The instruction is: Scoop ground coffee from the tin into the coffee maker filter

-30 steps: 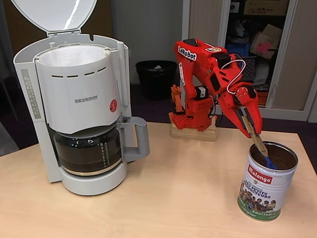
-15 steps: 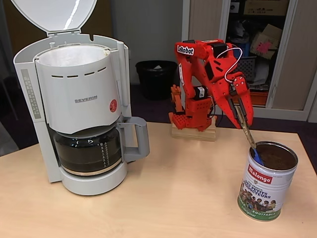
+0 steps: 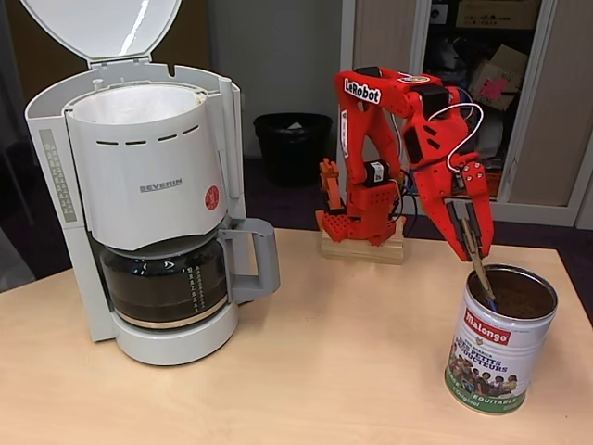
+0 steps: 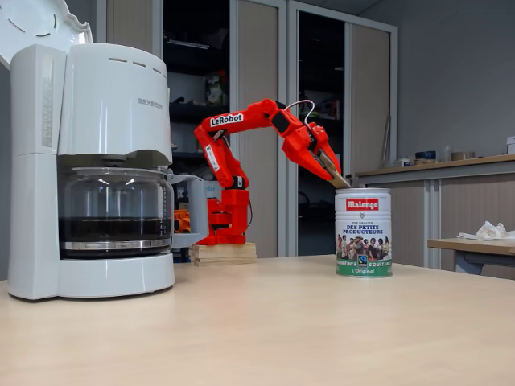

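Entry, read left to right in the higher fixed view.

Coffee maker (image 3: 148,199): white drip machine at the left of the table, lid raised. The coffee maker filter (image 3: 139,102) lay as white paper in the round basket; no grounds could be made out in it, though its floor was hidden. The glass carafe (image 3: 167,283) sat beneath, dark inside.

Red arm (image 3: 389,139): mounted on a wooden block behind the table's middle, reaching right and down.

Gripper (image 3: 471,236): closed around the wooden handle of a scoop (image 3: 482,273), tip pointing down into the can. In the lower fixed view the gripper (image 4: 330,170) hung just above the can's rim.

The tin (image 3: 498,338): at the right of the table, well apart from the machine, open on top. The ground coffee (image 3: 519,295) filled it near the brim, with the scoop's lower end sunk in at the left edge.

Progress, as judged: the scooping stroke was in hand; lifting, carrying across to the basket and tipping all remained.

Change from half a second earlier: the arm had shifted slightly rightward at about the same height, the handle stood steeper, and the blue bowl, then visible at the rim, still showed at the surface of the grounds. Tin and machine had not moved.
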